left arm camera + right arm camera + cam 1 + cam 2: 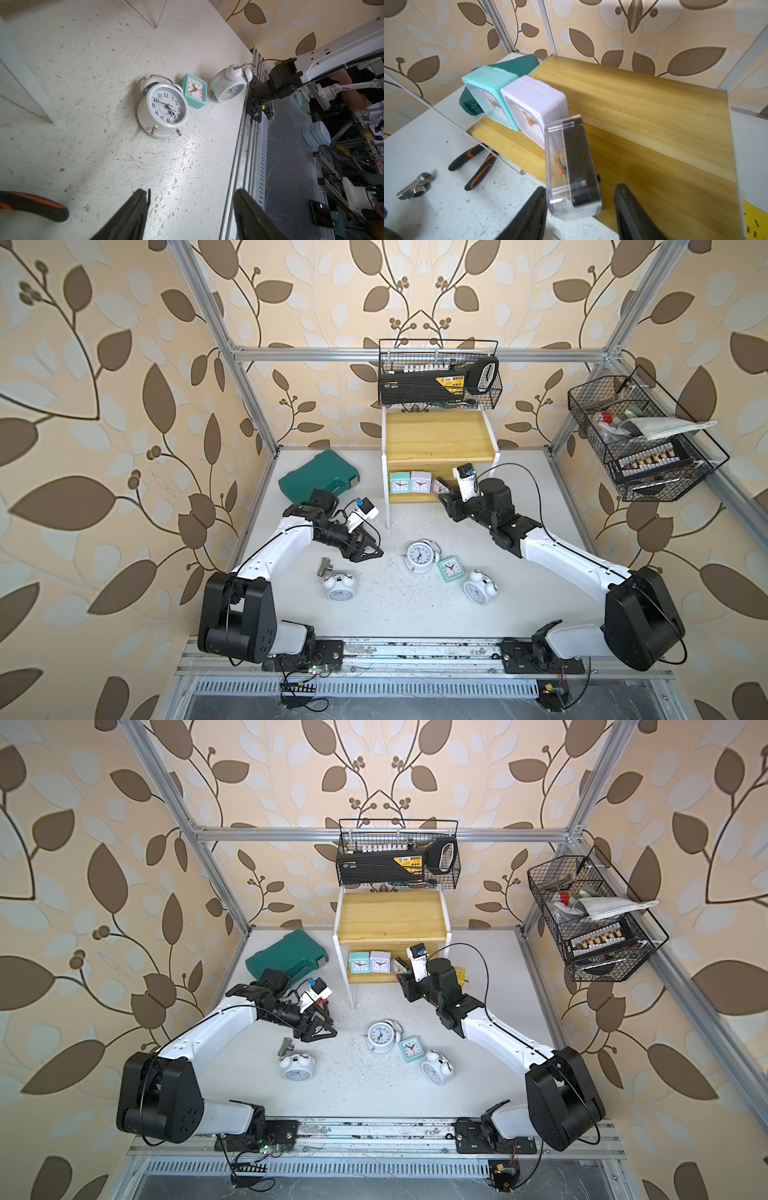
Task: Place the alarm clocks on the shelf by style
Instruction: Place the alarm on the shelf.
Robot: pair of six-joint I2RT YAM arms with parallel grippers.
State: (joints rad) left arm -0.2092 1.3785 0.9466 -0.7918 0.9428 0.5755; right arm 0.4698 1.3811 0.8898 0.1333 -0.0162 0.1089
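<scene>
My right tool (580, 188) stands spread either side of the clear clock (577, 158) on the lower board of the shelf (654, 145); my left tool (191, 190), spread, holds nothing.

Top views: high over the front rail (415, 649), tilted down toward the back wall (332, 302); far off, taking in the whole surface (374, 614) and the shelf (436, 439).
Stereo pair: side by side, nearly the same scene.
Left wrist: close above the surface, looking past the left hand (192, 191) toward the front rail; shares the big twin-bell clock (164, 108) with the top views.
Right wrist: very near the shelf's lower board, looking past the right hand (580, 187); shares the clear clock (571, 166) with the top views.
</scene>
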